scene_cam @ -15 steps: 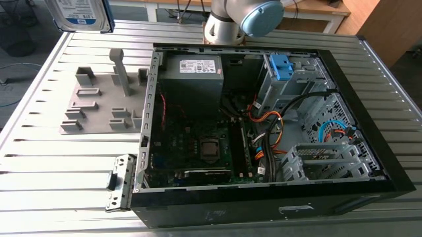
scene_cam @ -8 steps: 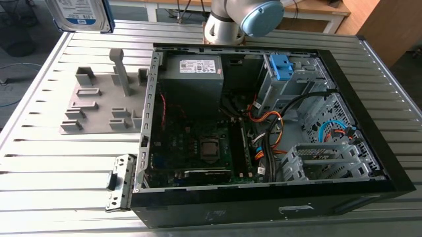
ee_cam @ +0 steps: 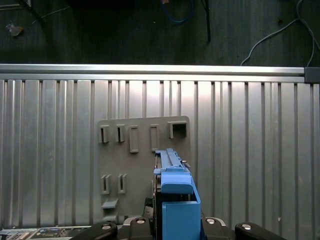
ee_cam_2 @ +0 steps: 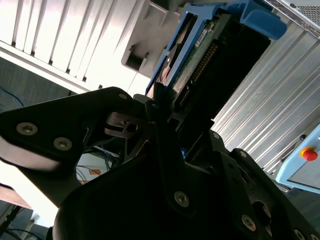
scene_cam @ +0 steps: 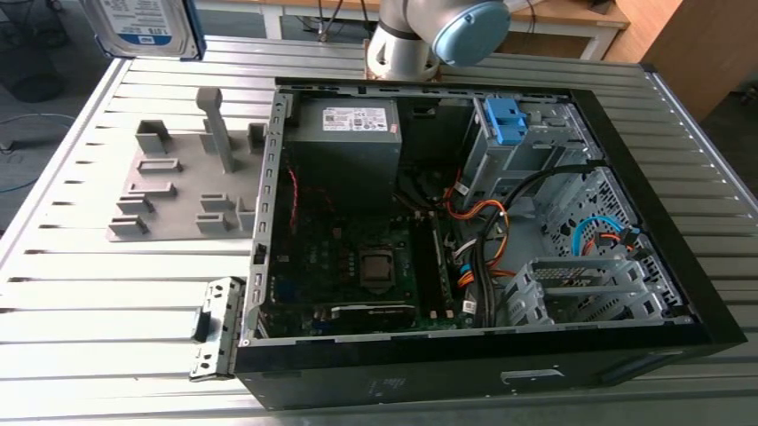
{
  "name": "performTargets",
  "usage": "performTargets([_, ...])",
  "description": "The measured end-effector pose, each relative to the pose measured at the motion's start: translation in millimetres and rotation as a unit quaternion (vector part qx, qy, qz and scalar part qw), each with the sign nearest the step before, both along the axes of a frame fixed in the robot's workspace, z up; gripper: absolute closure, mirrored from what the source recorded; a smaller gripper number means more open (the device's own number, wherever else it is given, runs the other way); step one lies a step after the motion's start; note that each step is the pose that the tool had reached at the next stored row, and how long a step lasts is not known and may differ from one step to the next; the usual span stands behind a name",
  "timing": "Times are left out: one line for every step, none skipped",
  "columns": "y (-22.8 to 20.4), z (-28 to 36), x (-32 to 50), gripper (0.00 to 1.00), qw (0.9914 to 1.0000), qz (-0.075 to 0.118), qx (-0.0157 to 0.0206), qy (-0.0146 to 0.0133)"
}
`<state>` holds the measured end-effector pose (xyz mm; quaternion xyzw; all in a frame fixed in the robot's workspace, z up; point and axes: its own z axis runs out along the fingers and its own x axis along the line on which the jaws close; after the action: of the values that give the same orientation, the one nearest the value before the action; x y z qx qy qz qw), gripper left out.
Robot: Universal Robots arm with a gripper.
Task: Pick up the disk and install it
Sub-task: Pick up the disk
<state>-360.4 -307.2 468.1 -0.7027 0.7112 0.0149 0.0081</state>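
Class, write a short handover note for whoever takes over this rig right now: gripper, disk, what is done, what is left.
Gripper: shut on the disk, holding it by one edge.
Disk: in the air above the grey holder on the ribbed table, outside the open computer case.
Done: pick-up.
Left: installation; the disk is not yet in the case.

Table: ribbed silver metal slats [scene_cam: 83,293] spread beneath my claw, filling most of the exterior view.
Floor: dark grey [scene_cam: 48,35], upper left of the exterior view.
Cables: loose leads [ee_cam: 272,35] lie on the floor in my first wrist view.
Furniture: wooden cabinet [scene_cam: 698,53] upper right; white-framed wooden bench [scene_cam: 569,22] along the top.
Light: even, with pale glare on the slats.
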Motion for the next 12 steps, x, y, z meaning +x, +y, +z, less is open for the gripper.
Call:
performTargets([-0.5, 0.0, 0.0, 0.64, 1.0, 0.0, 0.0, 0.0])
performTargets([-1.0, 0.0, 0.0, 0.64, 1.0, 0.0, 0.0, 0.0])
performTargets([-1.6, 0.0, 0.0, 0.64, 1.0, 0.0, 0.0, 0.0])
performTargets([-2.1, 0.0, 0.0, 0.64, 1.0, 0.0, 0.0, 0.0])
performTargets([-2.6, 0.0, 0.0, 0.64, 1.0, 0.0, 0.0, 0.0])
performTargets([-3.1, 0.0, 0.0, 0.64, 1.0, 0.0, 0.0, 0.0])
performTargets([-3.5, 0.0, 0.0, 0.64, 1.0, 0.0, 0.0, 0.0])
performTargets([-3.9, 0.0, 0.0, 0.64, 1.0, 0.0, 0.0, 0.0])
performTargets([-4.3, 0.0, 0.0, 0.64, 1.0, 0.0, 0.0, 0.0])
performTargets([-4.7, 0.0, 0.0, 0.64, 1.0, 0.0, 0.0, 0.0])
performTargets([-5.1, 0.0, 0.0, 0.64, 1.0, 0.0, 0.0, 0.0])
performTargets([-5.5, 0.0, 0.0, 0.64, 1.0, 0.0, 0.0, 0.0])
